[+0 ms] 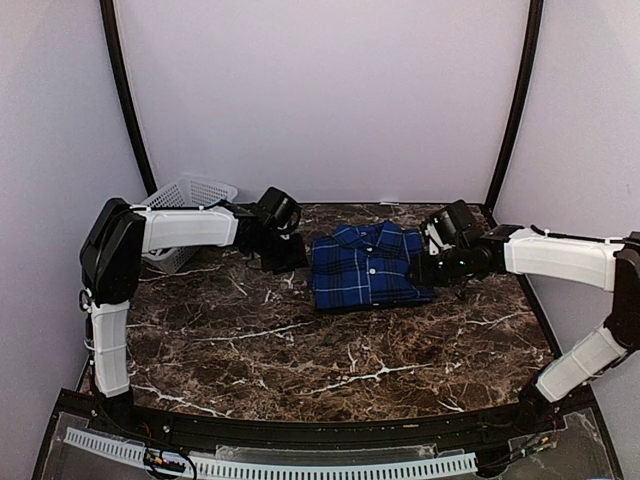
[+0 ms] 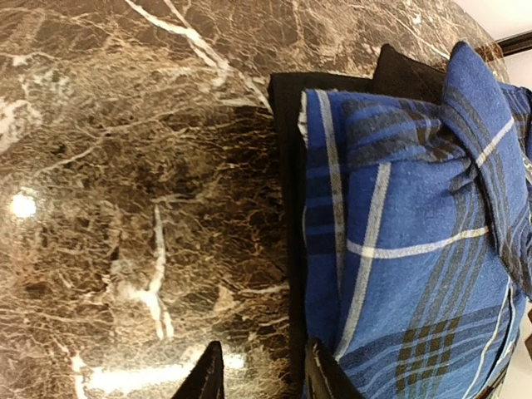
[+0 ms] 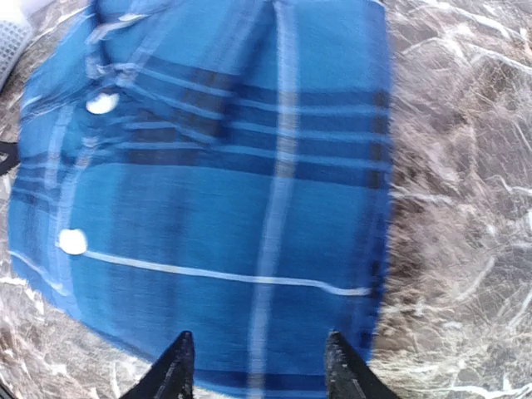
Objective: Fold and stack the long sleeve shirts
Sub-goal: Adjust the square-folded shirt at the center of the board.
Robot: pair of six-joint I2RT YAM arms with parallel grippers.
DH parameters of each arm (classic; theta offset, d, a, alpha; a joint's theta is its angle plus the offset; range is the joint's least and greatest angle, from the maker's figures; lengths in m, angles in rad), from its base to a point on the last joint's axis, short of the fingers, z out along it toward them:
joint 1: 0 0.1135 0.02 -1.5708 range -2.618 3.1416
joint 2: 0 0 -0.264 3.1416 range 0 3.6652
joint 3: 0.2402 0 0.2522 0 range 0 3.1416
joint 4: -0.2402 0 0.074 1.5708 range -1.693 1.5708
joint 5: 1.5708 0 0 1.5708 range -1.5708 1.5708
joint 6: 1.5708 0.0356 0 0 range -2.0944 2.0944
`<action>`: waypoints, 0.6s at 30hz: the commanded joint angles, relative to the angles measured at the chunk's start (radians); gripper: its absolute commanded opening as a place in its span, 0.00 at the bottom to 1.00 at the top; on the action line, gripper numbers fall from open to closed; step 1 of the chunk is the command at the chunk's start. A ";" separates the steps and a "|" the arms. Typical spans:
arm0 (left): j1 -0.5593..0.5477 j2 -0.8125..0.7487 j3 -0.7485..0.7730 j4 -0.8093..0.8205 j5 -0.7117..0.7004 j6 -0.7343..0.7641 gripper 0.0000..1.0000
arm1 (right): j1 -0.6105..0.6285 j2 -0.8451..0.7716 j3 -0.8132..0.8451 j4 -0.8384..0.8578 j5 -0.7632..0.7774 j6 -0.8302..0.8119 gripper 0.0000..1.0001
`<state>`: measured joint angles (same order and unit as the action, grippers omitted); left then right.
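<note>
**A:** What lies nearest the arm bases?

**B:** Only the table [image 1: 300, 360], brown marble with white veins.

**A:** And further in?

**B:** At mid-table the plaid shirt [image 1: 368, 268] lies folded into a tidy rectangle. Its buttons face up and its collar points toward the back wall. The black shirt [image 2: 288, 191] lies under it and shows in the left wrist view as a dark strip along the plaid's edge.

**A:** And the grippers?

**B:** There is one on each side of the stack. The left gripper [image 2: 262, 378] is at the left edge with its jaws slightly parted and nothing held. One finger overlaps the cloth edge, but I cannot tell whether it touches. The right gripper [image 3: 258, 366] is over the plaid near its right edge, jaws spread wide and gripping nothing. That view is blurred.

**A:** And farthest back?

**B:** A white lattice basket [image 1: 190, 200] stands in the far left corner behind the left arm, apart from the shirts.
</note>
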<state>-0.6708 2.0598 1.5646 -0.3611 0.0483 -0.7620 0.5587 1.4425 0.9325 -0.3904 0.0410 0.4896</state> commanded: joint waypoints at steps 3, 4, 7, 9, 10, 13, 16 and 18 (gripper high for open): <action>0.022 -0.139 -0.013 -0.038 -0.037 0.035 0.44 | 0.153 0.004 0.102 -0.004 0.023 -0.011 0.60; 0.023 -0.156 -0.024 -0.038 -0.037 0.036 0.49 | 0.172 0.012 0.114 -0.004 0.029 -0.010 0.63; 0.032 -0.194 -0.051 -0.035 -0.037 0.041 0.56 | 0.230 0.042 0.146 -0.019 0.037 -0.003 0.72; 0.033 -0.233 -0.073 -0.033 -0.052 0.045 0.62 | 0.272 0.062 0.167 -0.025 0.039 0.008 0.77; 0.035 -0.241 -0.088 -0.033 -0.066 0.046 0.63 | 0.294 0.072 0.174 -0.027 0.041 0.016 0.79; 0.039 -0.283 -0.122 -0.033 -0.074 0.043 0.70 | 0.350 0.091 0.182 -0.051 0.055 0.068 0.84; 0.045 -0.319 -0.149 -0.031 -0.079 0.041 0.74 | 0.396 0.070 0.138 -0.066 0.081 0.130 0.86; 0.050 -0.344 -0.171 -0.026 -0.078 0.039 0.76 | 0.408 0.052 0.071 -0.058 0.081 0.169 0.87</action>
<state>-0.6315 1.7897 1.4403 -0.3752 -0.0124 -0.7307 0.9337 1.5269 1.0805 -0.4343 0.0875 0.5629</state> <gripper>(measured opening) 0.751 0.859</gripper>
